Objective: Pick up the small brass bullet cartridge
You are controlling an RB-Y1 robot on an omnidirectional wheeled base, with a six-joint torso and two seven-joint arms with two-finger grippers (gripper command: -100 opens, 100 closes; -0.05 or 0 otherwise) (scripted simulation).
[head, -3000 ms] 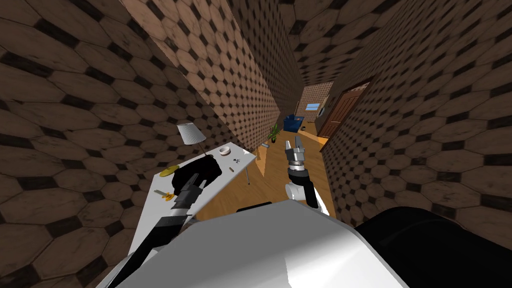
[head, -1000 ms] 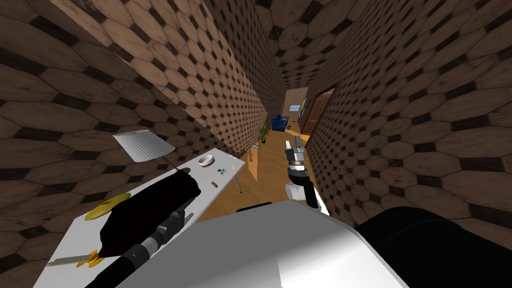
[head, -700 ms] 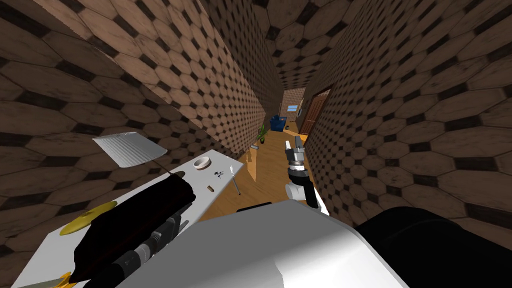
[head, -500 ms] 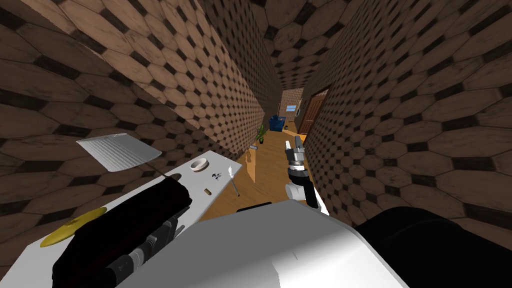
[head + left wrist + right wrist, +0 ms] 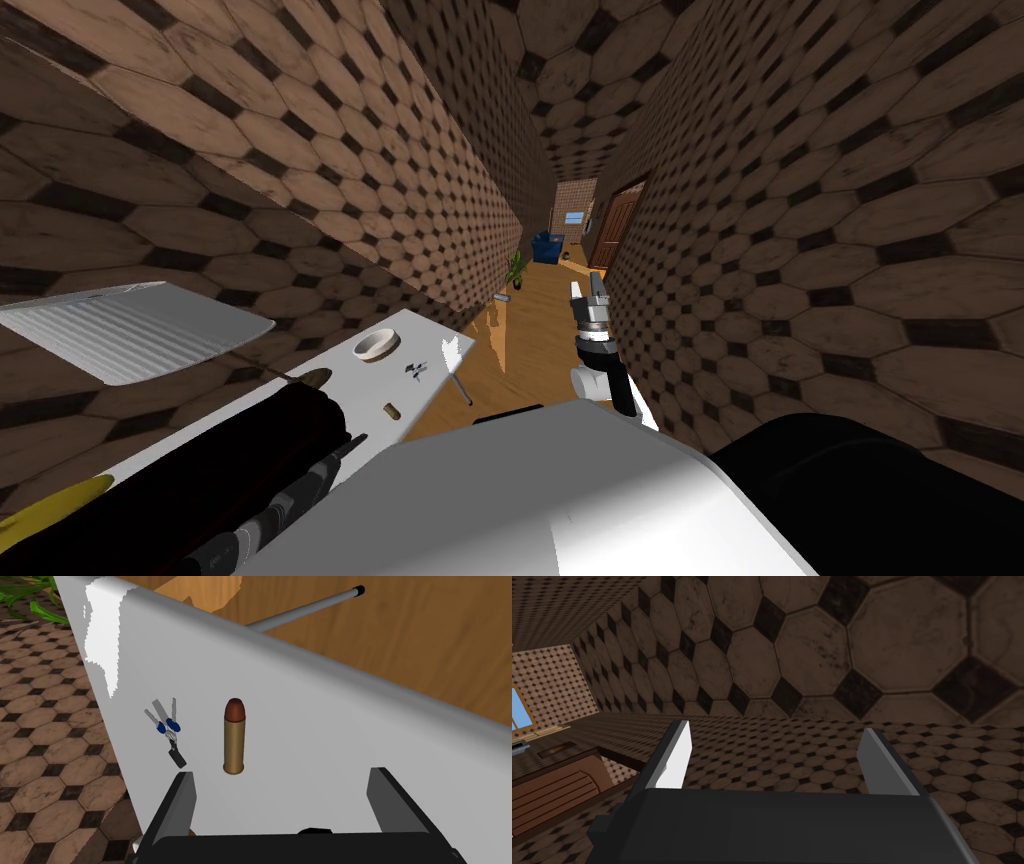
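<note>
A small brass cartridge [image 5: 234,736] with a reddish-brown tip lies flat on the white table [image 5: 325,726], just ahead of my left gripper [image 5: 282,786]. That gripper is open and hovers over the table, with the cartridge nearer its finger [image 5: 182,801] on the keys' side. In the head view the cartridge [image 5: 390,410] lies near the table's front edge, beyond my dark left arm [image 5: 270,470]. My right gripper [image 5: 590,290] is held up over the corridor floor, open and holding nothing [image 5: 774,751].
A small bunch of keys [image 5: 167,728] with blue tags lies close beside the cartridge. A white bowl [image 5: 377,345] sits farther along the table [image 5: 440,355]. A lamp shade [image 5: 120,330] hangs over its left part, and a yellow object [image 5: 50,500] lies near me. The table edge and a thin leg [image 5: 305,608] border wooden floor.
I have moved forward along the table: lamp shade, bowl, keys and cartridge slid toward the lower left and look larger. My left arm reaches lower over the table. The right arm is unchanged.
</note>
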